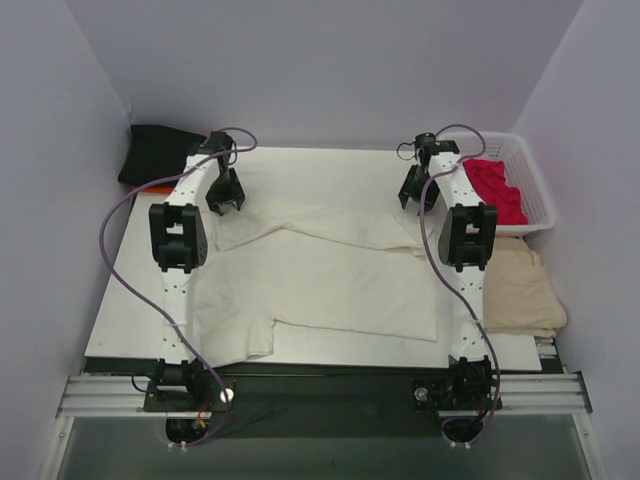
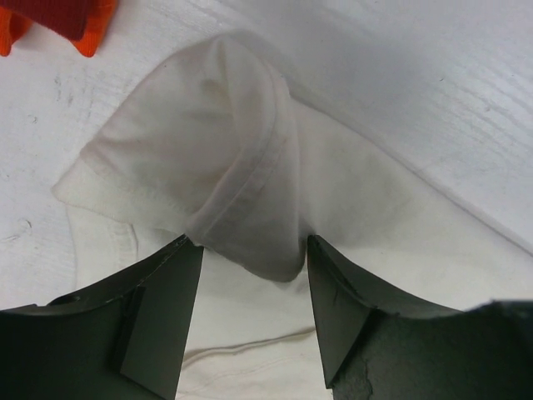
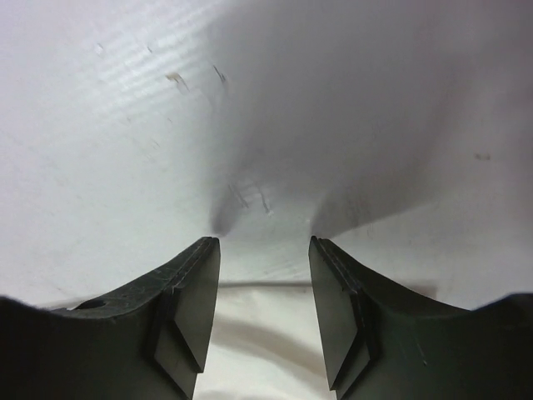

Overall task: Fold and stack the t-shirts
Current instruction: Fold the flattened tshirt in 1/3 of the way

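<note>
The cream-white t-shirt (image 1: pixel 330 285) lies spread on the white surface (image 1: pixel 330 165). Its long axis runs left to right, and one short sleeve points toward the near left corner. The cloth is soft and rumpled, with stitched hems. The left end effector (image 2: pixel 254 250) stands partly wide, with a rounded hemmed fold bulging between its tips. The right end effector (image 3: pixel 264 246) is partly open over bare surface at the shirt's far edge.

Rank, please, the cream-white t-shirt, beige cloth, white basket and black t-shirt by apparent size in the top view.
1. cream-white t-shirt
2. white basket and beige cloth, too alike to rank
3. black t-shirt, smallest
</note>
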